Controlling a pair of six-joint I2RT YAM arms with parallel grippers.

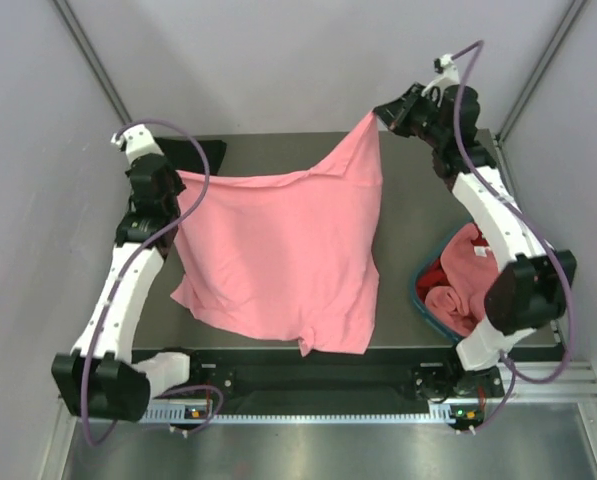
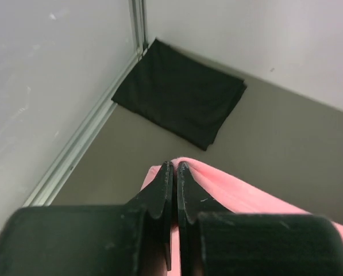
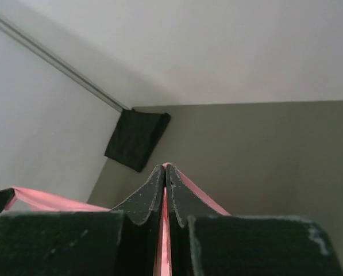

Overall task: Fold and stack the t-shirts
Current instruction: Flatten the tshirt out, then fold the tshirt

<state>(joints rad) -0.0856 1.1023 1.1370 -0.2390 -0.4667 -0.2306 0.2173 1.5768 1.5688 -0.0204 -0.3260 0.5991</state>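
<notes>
On my feed the spread tee (image 1: 288, 250) is plain salmon pink with no print, and the folded tee (image 2: 180, 95) far left is solid black. The basket (image 1: 418, 292) is teal, holding red cloth (image 1: 438, 298) and pink cloth (image 1: 468, 255). The bench (image 1: 408, 200) is dull olive-grey. Left tool (image 2: 172, 167) and right tool (image 3: 164, 168) are both black.

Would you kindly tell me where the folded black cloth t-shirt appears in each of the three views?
Top external: the folded black cloth t-shirt lies upper left, at the grey table's far left corner.
Left wrist: upper centre, in that corner.
Right wrist: left of centre, small.
Shared landmark: the salmon pink cloth t-shirt, nearer than the black one in every view.
</notes>
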